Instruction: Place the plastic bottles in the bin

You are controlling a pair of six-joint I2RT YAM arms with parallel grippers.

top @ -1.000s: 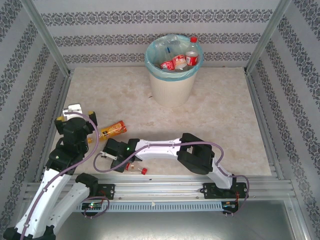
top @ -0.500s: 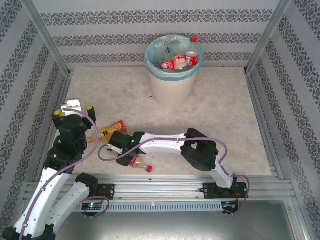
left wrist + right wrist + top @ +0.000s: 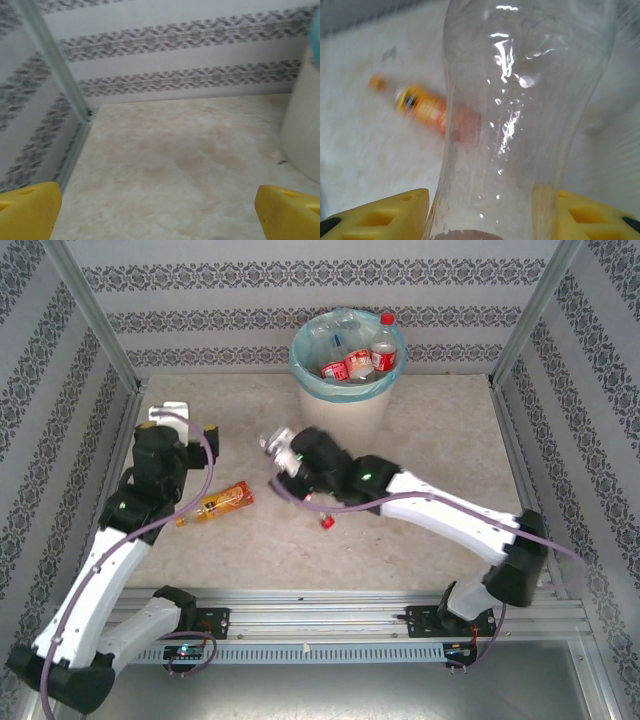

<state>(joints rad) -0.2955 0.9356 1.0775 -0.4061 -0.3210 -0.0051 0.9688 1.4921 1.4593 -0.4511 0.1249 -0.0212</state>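
Note:
My right gripper is shut on a clear plastic bottle with a red cap, held above the floor's middle, in front of the bin. In the right wrist view this bottle stands between both yellow fingers. Another bottle with an orange label lies on the floor to the left, and shows blurred as the orange bottle. The cream bin with its turquoise liner stands at the back and holds several bottles. My left gripper is open and empty, raised at the left.
Patterned walls with metal posts close in the floor on three sides. The left wrist view looks over bare floor toward the back-left corner post, with the bin's wall at its right edge. A metal rail runs along the front.
The right gripper closed on the red-capped bottle near the front rail and carried it up and back toward the middle. The left arm swung farther back, away from the orange bottle.

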